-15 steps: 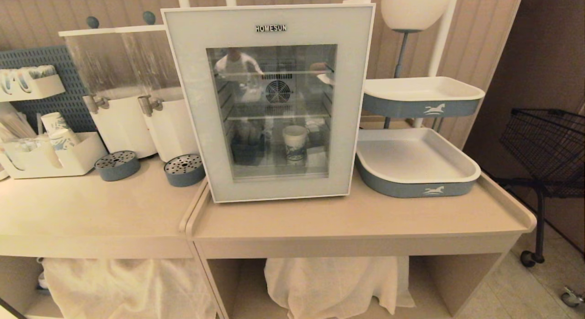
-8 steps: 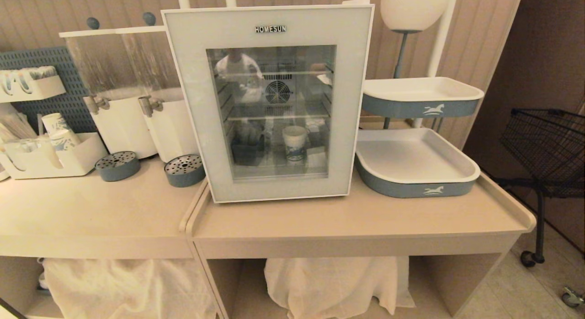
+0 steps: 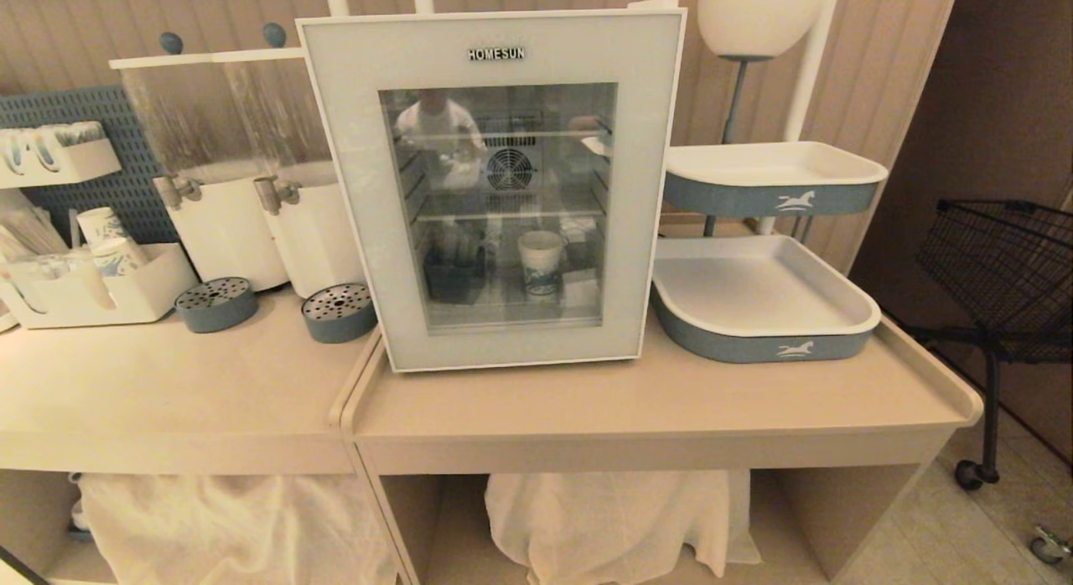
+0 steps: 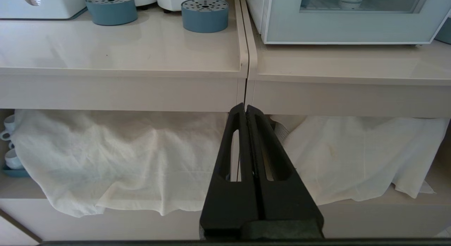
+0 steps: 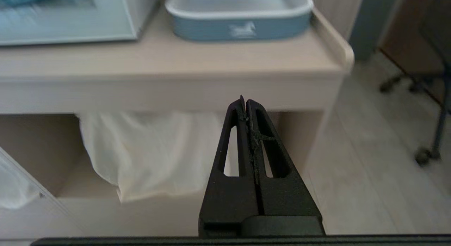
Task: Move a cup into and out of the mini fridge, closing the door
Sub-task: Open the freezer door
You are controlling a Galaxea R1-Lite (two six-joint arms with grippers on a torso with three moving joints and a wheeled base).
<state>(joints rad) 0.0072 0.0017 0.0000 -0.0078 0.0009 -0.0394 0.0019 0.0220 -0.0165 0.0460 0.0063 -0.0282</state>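
Note:
The mini fridge (image 3: 369,233) stands on the right-hand table (image 3: 637,409). Its door (image 3: 503,344) lies flat against the front, shut. Through the glass I see the cup (image 3: 541,262), white with a blue pattern, upright on the lower wire shelf. Neither arm appears in the head view. My left gripper (image 4: 245,106) is shut and empty, low in front of the seam between the two tables. My right gripper (image 5: 245,100) is also shut and empty, below the right table's front edge.
Two drink dispensers (image 3: 243,225) with blue drip trays (image 3: 338,312) and a holder of stacked cups (image 3: 101,241) stand left of the fridge. Tiered blue-and-white trays (image 3: 759,304) sit to its right. A black wire cart (image 3: 1002,266) stands past the table. White cloths (image 3: 612,518) hang underneath.
Nothing on the tables has moved. Only the reflection in the door's glass has shifted slightly.

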